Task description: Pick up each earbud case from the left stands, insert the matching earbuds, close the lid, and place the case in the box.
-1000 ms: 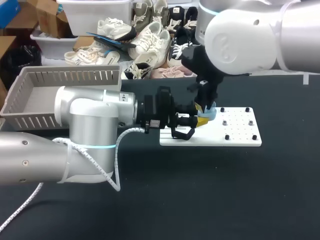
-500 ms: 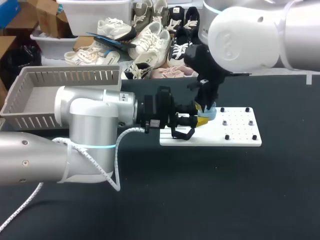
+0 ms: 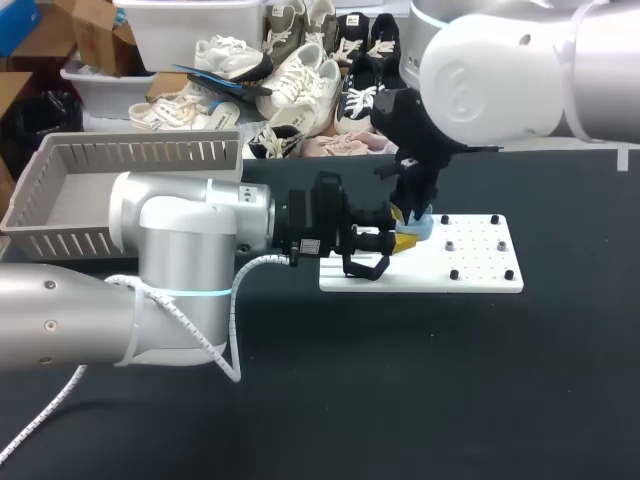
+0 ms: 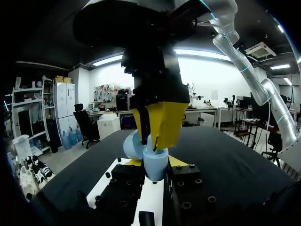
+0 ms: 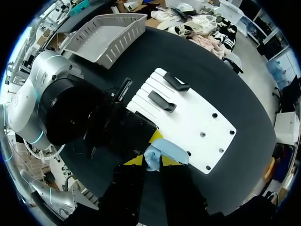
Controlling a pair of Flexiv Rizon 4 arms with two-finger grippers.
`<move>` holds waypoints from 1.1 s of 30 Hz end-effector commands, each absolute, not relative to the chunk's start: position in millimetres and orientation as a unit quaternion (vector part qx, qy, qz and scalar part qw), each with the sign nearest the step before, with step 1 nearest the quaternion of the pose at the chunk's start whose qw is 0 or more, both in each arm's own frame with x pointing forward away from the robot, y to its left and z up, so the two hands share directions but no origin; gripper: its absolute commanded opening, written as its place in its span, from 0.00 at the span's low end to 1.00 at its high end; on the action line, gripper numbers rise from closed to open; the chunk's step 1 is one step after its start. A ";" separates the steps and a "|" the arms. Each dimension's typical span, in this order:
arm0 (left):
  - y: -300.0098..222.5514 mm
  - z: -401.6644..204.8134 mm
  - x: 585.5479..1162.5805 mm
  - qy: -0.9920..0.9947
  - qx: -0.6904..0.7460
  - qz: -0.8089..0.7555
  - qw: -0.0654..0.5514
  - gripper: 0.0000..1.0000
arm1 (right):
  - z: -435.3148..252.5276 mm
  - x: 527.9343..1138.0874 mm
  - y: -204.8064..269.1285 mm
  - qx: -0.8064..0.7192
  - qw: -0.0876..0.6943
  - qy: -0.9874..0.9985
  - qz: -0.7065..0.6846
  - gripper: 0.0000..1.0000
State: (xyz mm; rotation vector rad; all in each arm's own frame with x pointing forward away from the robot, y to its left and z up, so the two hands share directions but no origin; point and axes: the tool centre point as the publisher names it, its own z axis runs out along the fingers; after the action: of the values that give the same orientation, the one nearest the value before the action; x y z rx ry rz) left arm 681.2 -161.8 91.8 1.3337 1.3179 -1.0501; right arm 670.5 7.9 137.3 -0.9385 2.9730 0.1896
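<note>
Earbud case (image 3: 422, 228): pale blue with its lid open. It is held just above the white board (image 3: 480, 272), near the middle of the board's length and a little toward 3 o'clock from the middle of the head view.
Case heading: the body's mouth faces up. The lid is swung back and leans away from the left gripper (image 4: 155, 162). The opened case's long axis therefore runs roughly 9 to 3 o'clock in the head view, with the lid at the 3 o'clock end.
Left gripper state: it reaches in level from 9 o'clock. Its fingers are drawn in on the case body, with a yellow tip against each side, so the case is clamped between them.
Right gripper (image 3: 412, 213): it comes down from 12 o'clock right over the case mouth, touching it or nearly so. It is nearly closed, holding something pale blue between its fingertips.
Stands (image 5: 162, 101): two black ones on the board's 9 o'clock end, beside the left gripper.
Studs (image 3: 455, 245): small and black, scattered over the board's 3 o'clock half.
Box (image 3: 150, 152): grey with slatted walls, at 9 to 10 o'clock on the table (image 3: 480, 380), well apart from the board.
</note>
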 end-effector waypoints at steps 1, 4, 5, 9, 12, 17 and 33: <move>-162.1 91.4 681.5 0.538 0.545 -0.430 0.477 0.00 | 137.7 667.9 7.9 -0.299 0.013 0.952 0.060 0.00; -162.1 91.4 681.5 0.538 0.545 -0.430 0.477 0.00 | 138.4 668.1 7.8 -0.299 0.014 0.952 0.060 0.15; -162.1 91.4 681.5 0.538 0.545 -0.430 0.477 0.00 | 138.5 668.1 7.7 -0.298 0.014 0.952 0.061 0.24; -162.1 91.4 681.5 0.538 0.545 -0.430 0.477 0.00 | 138.8 667.7 7.8 -0.300 0.014 0.952 0.061 0.37; -162.1 91.4 681.5 0.538 0.545 -0.430 0.477 0.00 | 140.0 667.4 7.7 -0.301 0.014 0.952 0.060 0.38; -162.1 91.4 681.5 0.538 0.545 -0.430 0.477 0.00 | 140.9 667.3 8.1 -0.303 0.015 0.951 0.055 0.38; -162.1 91.4 681.5 0.538 0.545 -0.430 0.477 0.00 | 160.4 669.9 7.4 -0.300 0.037 0.952 0.052 0.40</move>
State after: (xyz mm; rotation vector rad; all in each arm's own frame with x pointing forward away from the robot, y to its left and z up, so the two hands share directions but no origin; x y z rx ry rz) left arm 681.5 -162.1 92.1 1.3335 1.3178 -1.0500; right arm 675.6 11.2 156.6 -0.9340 2.9375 0.1619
